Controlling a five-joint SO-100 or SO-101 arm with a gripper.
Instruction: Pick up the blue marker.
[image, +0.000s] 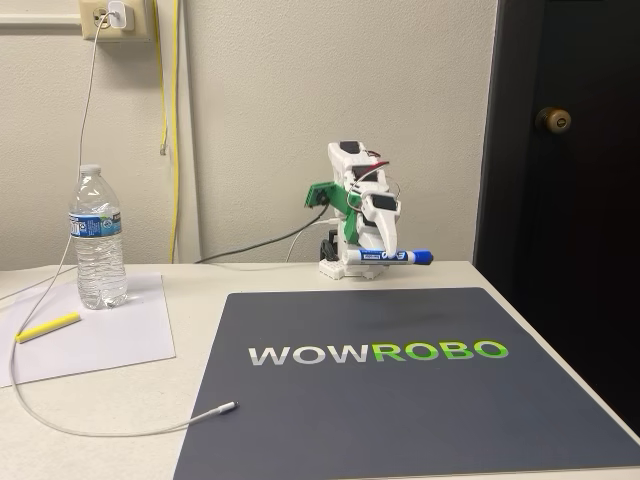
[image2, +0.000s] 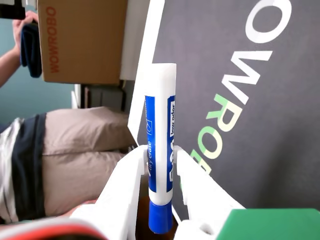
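In the fixed view we see the white two-finger gripper (image: 386, 252) clamped on the short white-barrelled blue marker (image: 398, 257) with blue label and cap, held level above the far edge of the dark grey WOWROBO mat (image: 400, 400). In the wrist view we see the white plastic fingers (image2: 131, 177) pressing the marker (image2: 160, 145) from both sides, near its capped end. A clear plastic water bottle (image: 98, 240) stands on a white paper sheet (image: 110, 335) at left.
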